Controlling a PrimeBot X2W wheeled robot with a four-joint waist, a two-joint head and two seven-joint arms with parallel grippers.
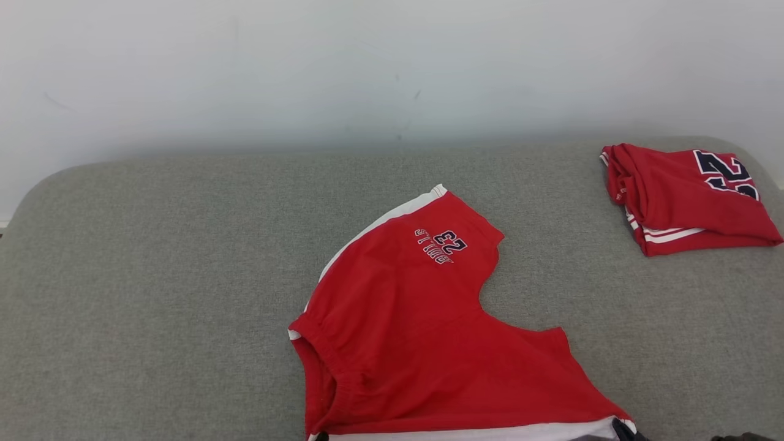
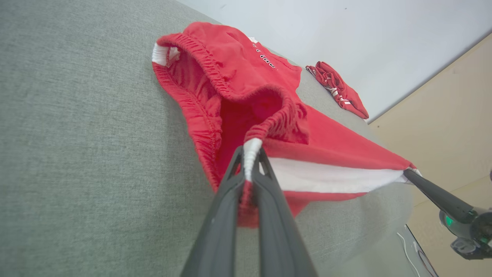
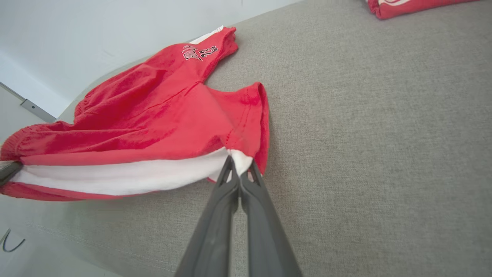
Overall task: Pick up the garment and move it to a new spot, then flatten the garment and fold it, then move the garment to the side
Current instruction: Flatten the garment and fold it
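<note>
**Grey cushion: red shorts pinched at two corners, fold not yet made**

Grey cushion (image 1: 153,275), broad and woven, backed by a pale wall (image 1: 306,73).

- Item: red shorts (image 1: 416,343), numbered leg pointing towards the wall. Most of the cloth lies on the cushion, while the near edge with its white stripe (image 2: 326,179) is raised and stretched taut.
- Left gripper (image 2: 251,165): jaws closed tight on the waistband corner, at the stripe's end.
- Right gripper (image 3: 239,171): jaws closed tight on the leg-hem corner, at the stripe's other end.
- Other stock: folded red garment (image 1: 686,196), far right corner, well apart.

Progress, as judged: the shorts are spread roughly flat but the waistband gapes open. Smoothing, folding and the move aside all appear outstanding.

Room: wide bare cushion to the left, with a clear band between the shorts and the folded garment. The held edge sits near the cushion's front drop to the floor (image 2: 453,115), so there is little margin towards the robot.
</note>
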